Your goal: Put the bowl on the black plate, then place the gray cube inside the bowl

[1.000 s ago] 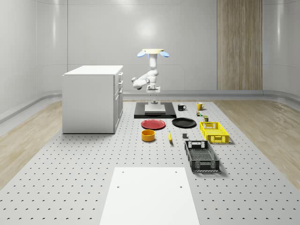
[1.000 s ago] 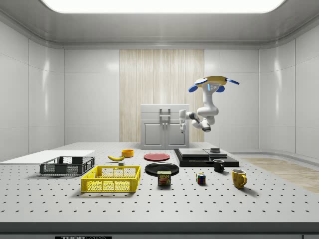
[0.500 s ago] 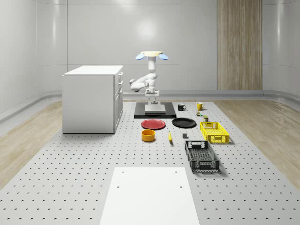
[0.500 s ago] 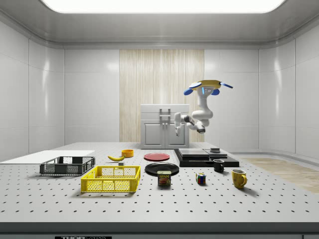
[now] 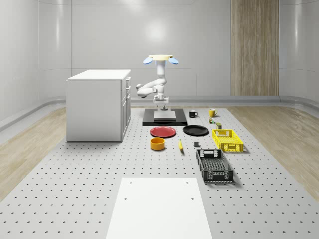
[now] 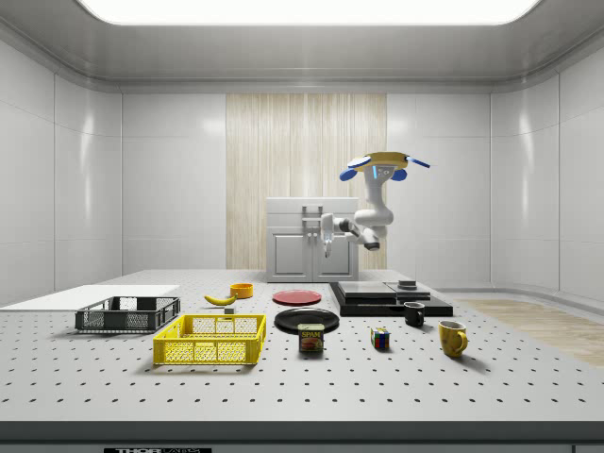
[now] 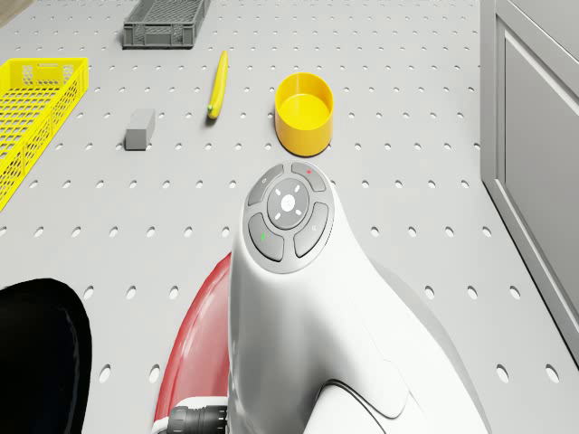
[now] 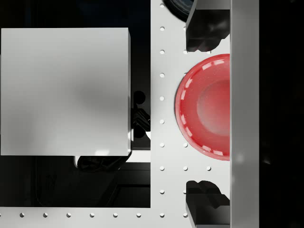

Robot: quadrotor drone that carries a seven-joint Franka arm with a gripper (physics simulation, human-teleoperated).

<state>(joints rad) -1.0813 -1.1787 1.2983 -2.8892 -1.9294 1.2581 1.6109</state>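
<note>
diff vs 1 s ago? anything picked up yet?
The drone has drifted toward the side view's left and a little lower, hovering above the black pad toward the red plate; the pincer is open and empty. Nothing picked up. Bowl, gray cube and black plate are unmoved.

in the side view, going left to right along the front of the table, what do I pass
Dark gray crate → yellow basket → Spam can → puzzle cube → yellow mug.
</note>
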